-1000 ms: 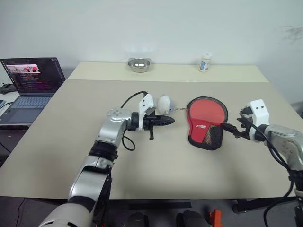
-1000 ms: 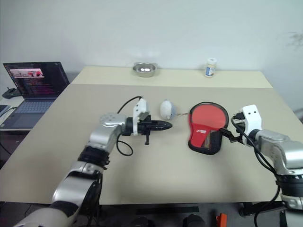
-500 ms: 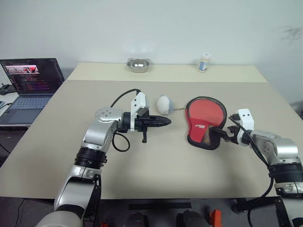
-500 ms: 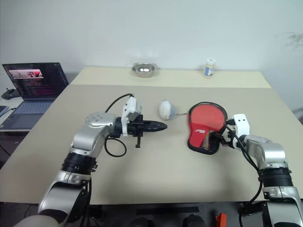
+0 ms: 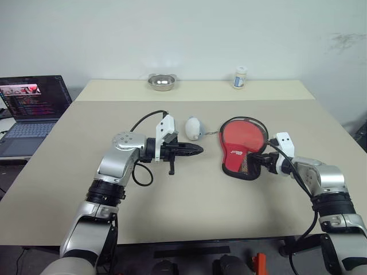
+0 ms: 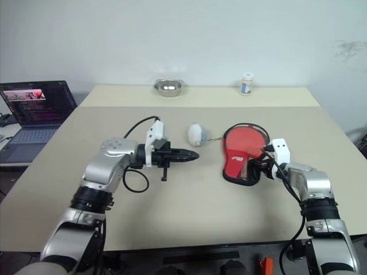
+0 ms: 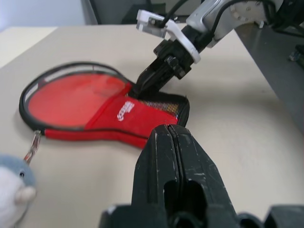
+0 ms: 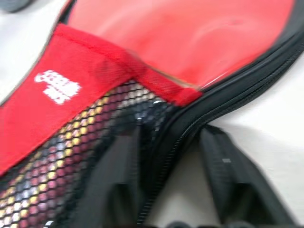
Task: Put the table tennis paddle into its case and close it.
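The case (image 5: 234, 158) lies flat on the table, red side up, with its black zipper edge (image 8: 223, 102) unzipped around the round end. The table tennis paddle's red face (image 5: 243, 136) shows inside it; the handle is hidden under the red flap and black mesh (image 8: 90, 156). My right gripper (image 5: 259, 162) is at the case's right edge by the mesh, its fingers (image 8: 223, 166) apart and astride the zipper edge. My left gripper (image 5: 198, 149) hovers left of the case, pointing at it, shut and empty.
A white and blue plush keychain (image 5: 192, 128) lies left of the case, chained to it. A metal bowl (image 5: 161, 82) and a small bottle (image 5: 241, 77) stand at the table's far edge. An open laptop (image 5: 28, 103) sits off to the left.
My right gripper has come down and in to the case's right edge, and its fingers have narrowed around the zipper edge. The camera shifted. My left gripper stays shut.
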Controlling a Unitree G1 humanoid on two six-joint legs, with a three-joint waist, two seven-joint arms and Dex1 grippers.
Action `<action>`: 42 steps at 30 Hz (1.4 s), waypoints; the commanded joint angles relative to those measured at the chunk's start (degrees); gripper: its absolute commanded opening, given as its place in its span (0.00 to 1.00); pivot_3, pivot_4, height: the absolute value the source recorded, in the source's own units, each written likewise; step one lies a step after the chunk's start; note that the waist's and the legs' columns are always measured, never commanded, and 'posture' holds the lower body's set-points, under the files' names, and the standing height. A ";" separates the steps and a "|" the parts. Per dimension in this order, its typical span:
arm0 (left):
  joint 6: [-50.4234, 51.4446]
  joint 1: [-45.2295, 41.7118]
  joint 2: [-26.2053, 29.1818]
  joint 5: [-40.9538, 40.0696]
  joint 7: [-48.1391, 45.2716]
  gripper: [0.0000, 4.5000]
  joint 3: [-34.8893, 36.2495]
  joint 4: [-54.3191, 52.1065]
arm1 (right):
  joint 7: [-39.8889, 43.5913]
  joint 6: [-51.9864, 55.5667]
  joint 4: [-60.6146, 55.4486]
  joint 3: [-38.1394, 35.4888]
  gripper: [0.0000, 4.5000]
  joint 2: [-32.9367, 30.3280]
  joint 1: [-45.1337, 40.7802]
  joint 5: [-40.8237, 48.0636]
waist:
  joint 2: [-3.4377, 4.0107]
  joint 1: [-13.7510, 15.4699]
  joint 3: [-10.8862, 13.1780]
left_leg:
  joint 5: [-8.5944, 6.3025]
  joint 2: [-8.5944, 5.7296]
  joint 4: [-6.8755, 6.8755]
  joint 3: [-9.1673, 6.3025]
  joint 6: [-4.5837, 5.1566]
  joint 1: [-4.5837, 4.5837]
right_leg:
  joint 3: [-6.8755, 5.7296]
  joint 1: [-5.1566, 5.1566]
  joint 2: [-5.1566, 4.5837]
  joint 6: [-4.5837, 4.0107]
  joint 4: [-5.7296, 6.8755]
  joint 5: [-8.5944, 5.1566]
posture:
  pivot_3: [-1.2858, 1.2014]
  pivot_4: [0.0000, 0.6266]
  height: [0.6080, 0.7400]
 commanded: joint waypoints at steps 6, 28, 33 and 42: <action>-0.13 5.65 9.61 -1.72 -6.67 0.00 1.64 -4.15 | 4.18 6.00 -6.70 1.88 0.01 7.59 -4.35 4.97 | 0.02 -1.50 0.01 | 0.00 0.10 -0.13 0.03 0.00 0.10 | 0.09 -0.05 0.03 -0.02 0.02 -0.01 | 0.52 0.24 1.00; 1.00 11.84 12.55 -4.60 -10.09 0.00 -0.81 -11.14 | 1.29 24.17 -41.21 4.79 0.01 7.30 15.29 14.14 | 0.00 0.28 0.03 | 0.02 -0.03 -0.11 -0.06 -0.07 0.02 | -0.08 -0.24 -0.10 -0.15 0.54 -0.41 | 0.52 0.24 1.00; 0.67 12.01 12.16 -4.55 -10.36 0.00 -1.57 -11.36 | 0.68 26.84 -44.96 2.41 0.01 4.77 18.28 15.90 | 0.00 0.28 0.04 | 0.02 -0.03 -0.11 -0.07 -0.07 0.02 | -0.10 -0.24 -0.10 -0.16 0.53 -0.43 | 0.52 0.24 1.00; 0.09 11.17 12.22 -4.33 -10.85 0.00 -1.83 -10.57 | -1.82 31.54 -51.05 -1.97 0.01 4.31 22.80 20.27 | -0.02 0.32 0.04 | 0.01 -0.02 -0.12 -0.10 -0.06 0.00 | -0.11 -0.23 -0.09 -0.14 0.48 -0.45 | 0.52 0.24 1.00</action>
